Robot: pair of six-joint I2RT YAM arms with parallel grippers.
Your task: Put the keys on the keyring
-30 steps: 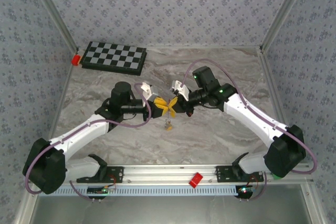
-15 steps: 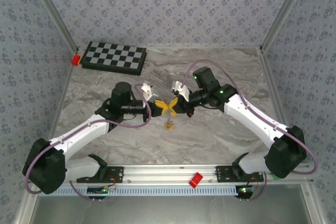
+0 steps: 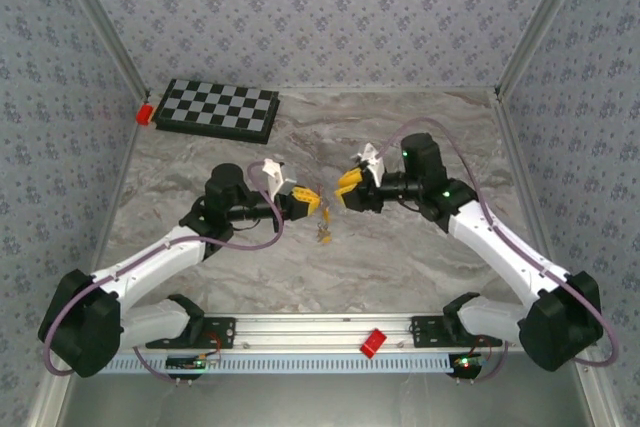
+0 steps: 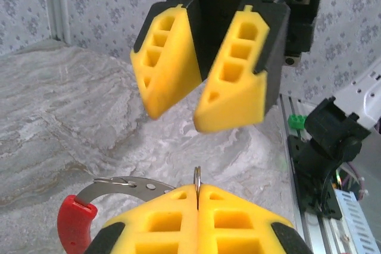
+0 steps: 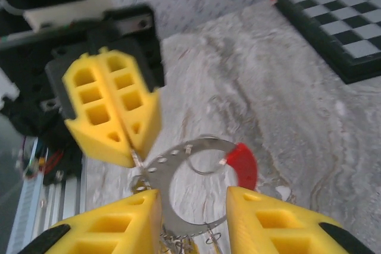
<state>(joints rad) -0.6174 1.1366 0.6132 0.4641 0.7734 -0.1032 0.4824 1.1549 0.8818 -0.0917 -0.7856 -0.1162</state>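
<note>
Our left pincer [image 4: 197, 191] is pressed together on the keyring [image 5: 178, 151], pinching the thin wire edge-on between its yellow pads. The loop stands out to one side, with its red sleeve [image 5: 243, 166] at the far end of the arc. Our right pincer [image 4: 190, 117] faces it from close by with its fingers spread, holding nothing and not touching the ring.

In the top view a small cluster [image 3: 322, 236] that we take to be the keys sits just below the gap between the two pincers. It hangs from the ring.

What worries us most is the hold itself. The wire is thin, the pads are broad, and only a short stretch of wire is caught. A sideways push from the right pincer could make the ring pivot in that grip, or slip out and drop.

We cannot make out the ring's opening from here. A key pushed against a closed stretch of wire would only bend or twist the loop.

The keys are far smaller than our fingers. A pinch that lands slightly off could set one swinging or cover the very hole we need to thread.

The two pincers are also close enough to knock together if both move at once.
</note>
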